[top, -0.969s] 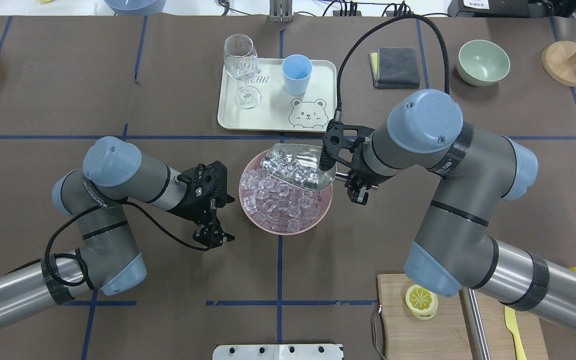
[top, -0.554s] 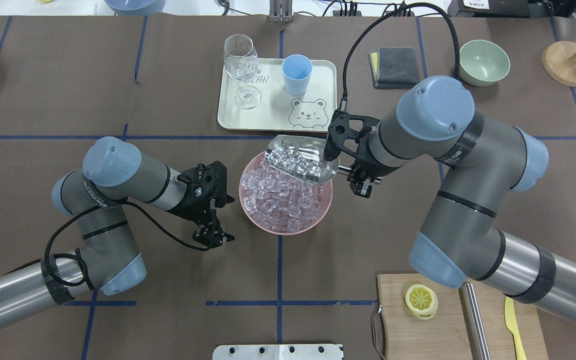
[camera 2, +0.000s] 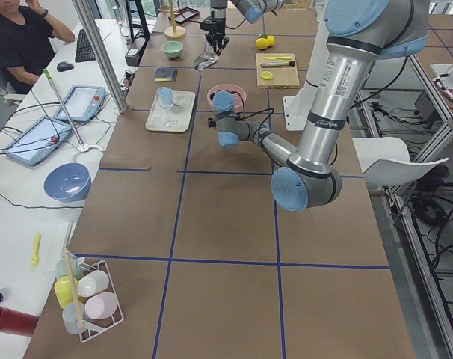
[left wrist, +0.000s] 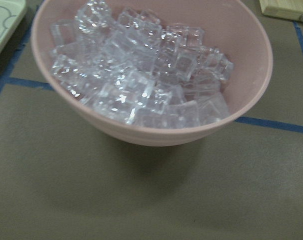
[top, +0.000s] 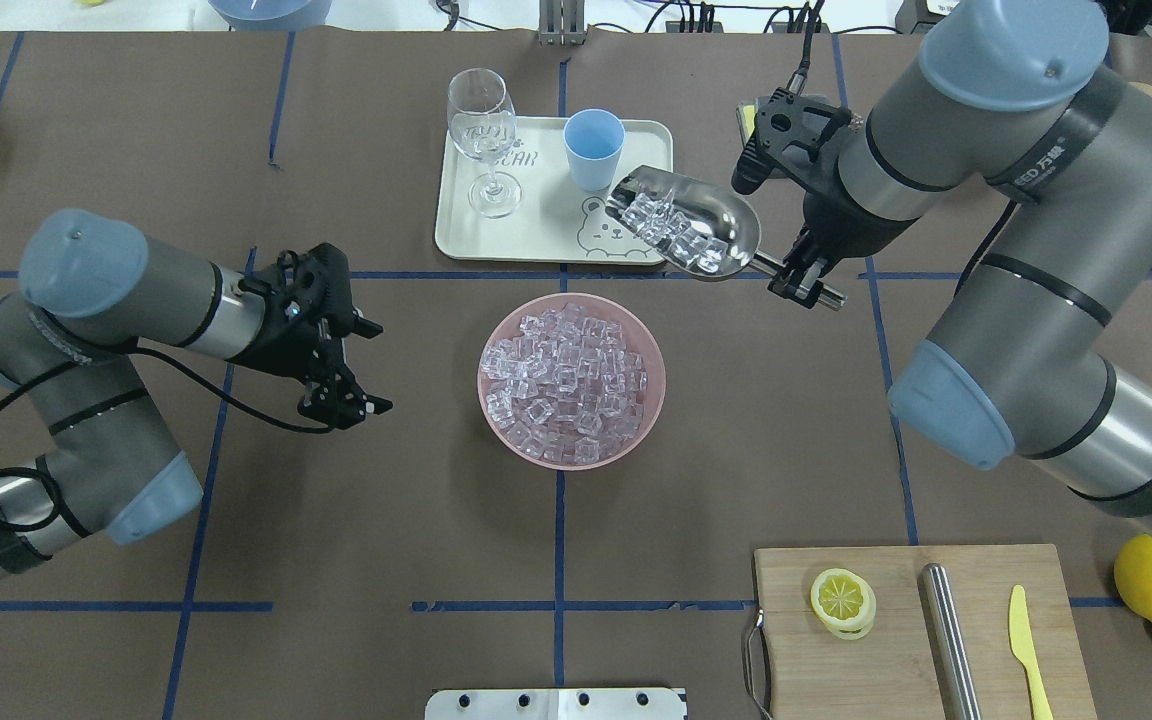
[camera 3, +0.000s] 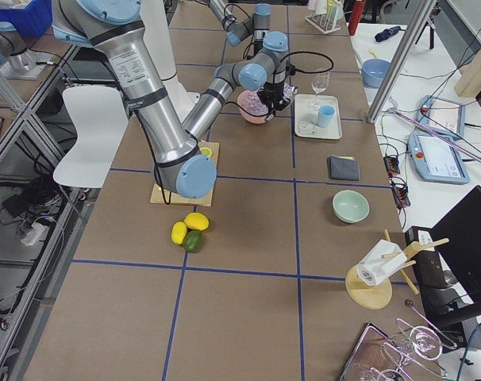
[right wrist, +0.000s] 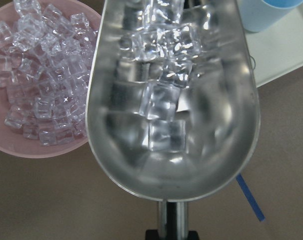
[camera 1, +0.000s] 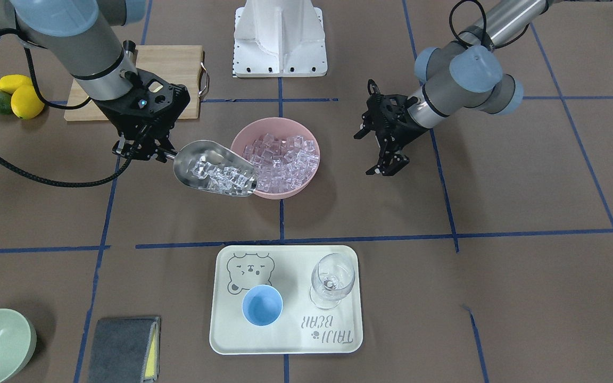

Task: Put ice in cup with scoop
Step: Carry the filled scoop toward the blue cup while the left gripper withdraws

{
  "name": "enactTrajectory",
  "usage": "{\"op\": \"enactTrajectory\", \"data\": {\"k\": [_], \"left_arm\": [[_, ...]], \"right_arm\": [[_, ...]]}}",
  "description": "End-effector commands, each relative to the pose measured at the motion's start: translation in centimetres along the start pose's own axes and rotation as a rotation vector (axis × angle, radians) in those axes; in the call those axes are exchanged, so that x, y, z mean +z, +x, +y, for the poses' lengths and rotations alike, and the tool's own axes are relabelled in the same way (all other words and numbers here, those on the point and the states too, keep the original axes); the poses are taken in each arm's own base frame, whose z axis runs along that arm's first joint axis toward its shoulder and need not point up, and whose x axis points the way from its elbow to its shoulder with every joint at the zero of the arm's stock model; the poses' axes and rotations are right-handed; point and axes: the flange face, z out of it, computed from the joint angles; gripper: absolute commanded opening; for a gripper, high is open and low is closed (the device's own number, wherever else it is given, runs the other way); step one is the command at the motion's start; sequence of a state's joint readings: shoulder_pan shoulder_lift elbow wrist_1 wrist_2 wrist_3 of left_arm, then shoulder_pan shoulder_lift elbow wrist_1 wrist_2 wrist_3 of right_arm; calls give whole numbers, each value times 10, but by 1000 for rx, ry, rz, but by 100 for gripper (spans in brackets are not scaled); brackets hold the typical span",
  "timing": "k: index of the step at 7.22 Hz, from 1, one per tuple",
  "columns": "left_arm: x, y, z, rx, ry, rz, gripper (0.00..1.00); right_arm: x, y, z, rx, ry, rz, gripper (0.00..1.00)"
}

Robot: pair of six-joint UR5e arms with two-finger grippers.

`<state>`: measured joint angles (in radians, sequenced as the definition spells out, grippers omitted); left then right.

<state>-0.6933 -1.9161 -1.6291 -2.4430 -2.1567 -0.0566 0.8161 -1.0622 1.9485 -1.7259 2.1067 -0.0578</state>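
We see the scoop (top: 706, 225), shiny steel with a deep trough, held off the table by its short handle in the right gripper (top: 802, 283). It hangs between the bowl (top: 648, 425) and the tray (top: 456, 235), with its open end towards the cup (top: 593, 148). A load of ice (top: 669, 228), in clear cubes, lies in it, mostly near the open end; far more fills the pink bowl. The light-blue cup stands upright on the tray, its inside showing plain blue.
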Motion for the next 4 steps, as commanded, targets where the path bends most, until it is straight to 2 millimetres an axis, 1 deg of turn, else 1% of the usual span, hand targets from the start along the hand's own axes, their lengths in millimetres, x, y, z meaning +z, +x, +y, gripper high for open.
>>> {"op": "enactTrajectory", "data": {"k": [1, 2, 3, 4], "left_arm": [[-62, -54, 0, -152, 41, -128, 100], [-98, -87, 4, -192, 59, -204, 100], [-114, -98, 18, -304, 68, -231, 100], [-140, -114, 23, -329, 83, -287, 100]], "right_arm": [[-9, 12, 3, 92, -7, 19, 0], [-8, 14, 3, 136, -10, 22, 0], [-7, 14, 3, 199, -11, 23, 0], [-5, 15, 4, 207, -15, 24, 0]]}}
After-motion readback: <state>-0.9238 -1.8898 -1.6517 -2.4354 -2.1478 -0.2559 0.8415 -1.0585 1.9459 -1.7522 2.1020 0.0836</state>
